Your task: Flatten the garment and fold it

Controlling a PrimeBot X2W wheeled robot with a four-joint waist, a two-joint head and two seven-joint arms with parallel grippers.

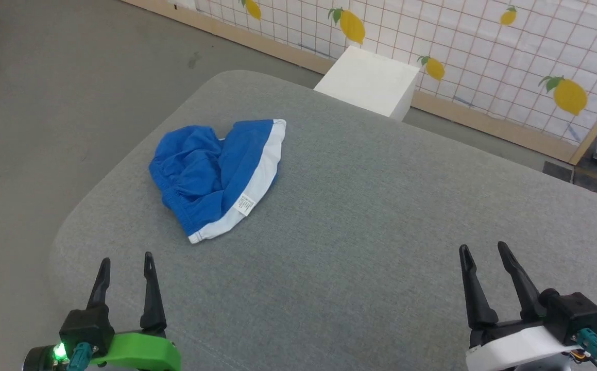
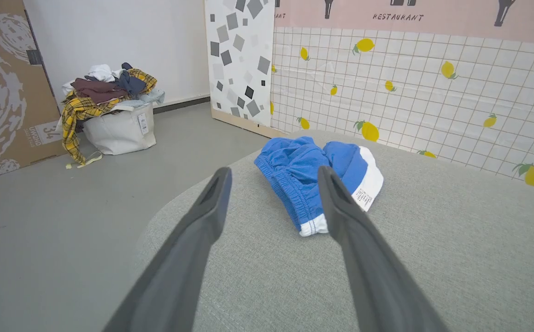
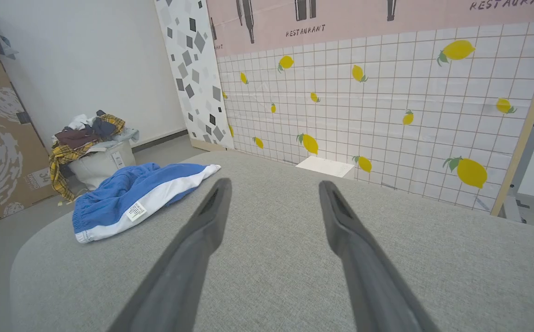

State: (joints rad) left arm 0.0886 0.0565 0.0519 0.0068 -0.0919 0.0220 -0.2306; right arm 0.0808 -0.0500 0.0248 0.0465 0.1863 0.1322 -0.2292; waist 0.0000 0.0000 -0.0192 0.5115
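Observation:
The garment [image 1: 210,175], bright blue shorts with a wide white band and a small white label, lies crumpled on the left part of the grey padded table [image 1: 360,216]. In the left wrist view the garment [image 2: 299,180] sits just past the fingertips; in the right wrist view the garment [image 3: 128,196] lies off to the left. My left gripper [image 1: 125,263] hovers open at the near left edge, below the shorts and apart from them. Open and holding nothing, my right gripper [image 1: 483,252] stands at the near right, far from the cloth.
A white box [image 1: 370,80] stands on the floor beyond the table's far edge, before a lemon-print tiled panel [image 1: 483,46]. A white bag heaped with clothes [image 2: 110,110] sits on the grey floor to the left. The table's rounded left corner drops off near my left gripper.

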